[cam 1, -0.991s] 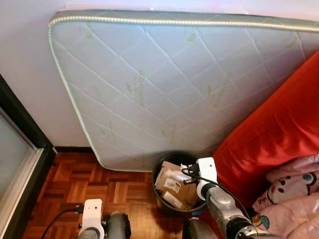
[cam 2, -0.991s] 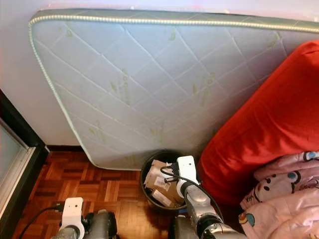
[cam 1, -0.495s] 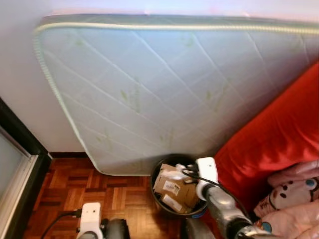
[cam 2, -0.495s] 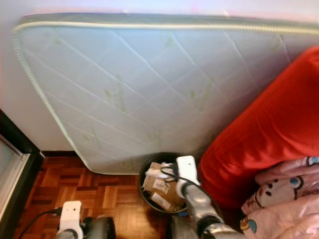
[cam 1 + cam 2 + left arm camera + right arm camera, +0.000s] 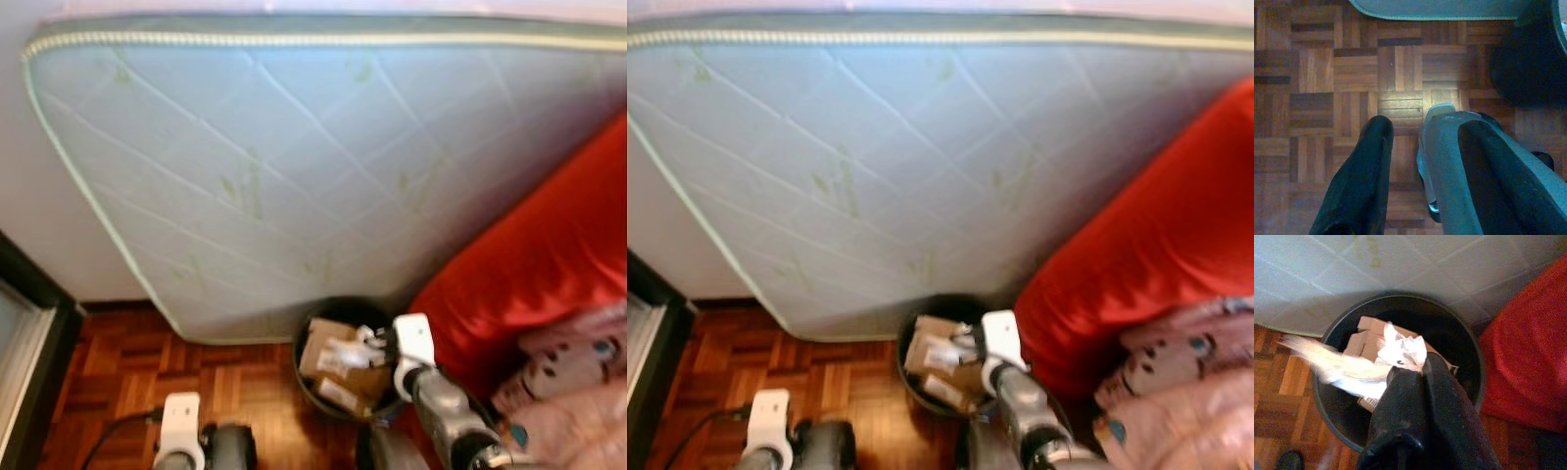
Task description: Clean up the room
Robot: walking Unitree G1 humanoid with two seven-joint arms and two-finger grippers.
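A round black bin [image 5: 306, 333] stands on the parquet at the foot of the mattress, with cardboard pieces [image 5: 318, 364] inside. My right gripper [image 5: 1418, 369] hangs over the bin's mouth, shut on a crumpled white paper [image 5: 1403, 351]. A blurred pale strip of that paper [image 5: 1337, 367] trails sideways above the cardboard. From the head, the same paper [image 5: 345, 351] shows just ahead of the right wrist. My left gripper [image 5: 1427, 126] hangs low over the floor, open, with nothing held.
A pale quilted mattress [image 5: 294, 166] leans on the wall behind the bin. A red cushion [image 5: 529, 264] presses against the bin's right side, with pink printed fabric [image 5: 573, 387] below it. A black door frame [image 5: 29, 313] stands at the left. Parquet floor [image 5: 127, 362] lies left of the bin.
The camera has shifted, so the mattress corner sits further left. The right gripper stays over the bin, and the white paper now shows more clearly at its tips.
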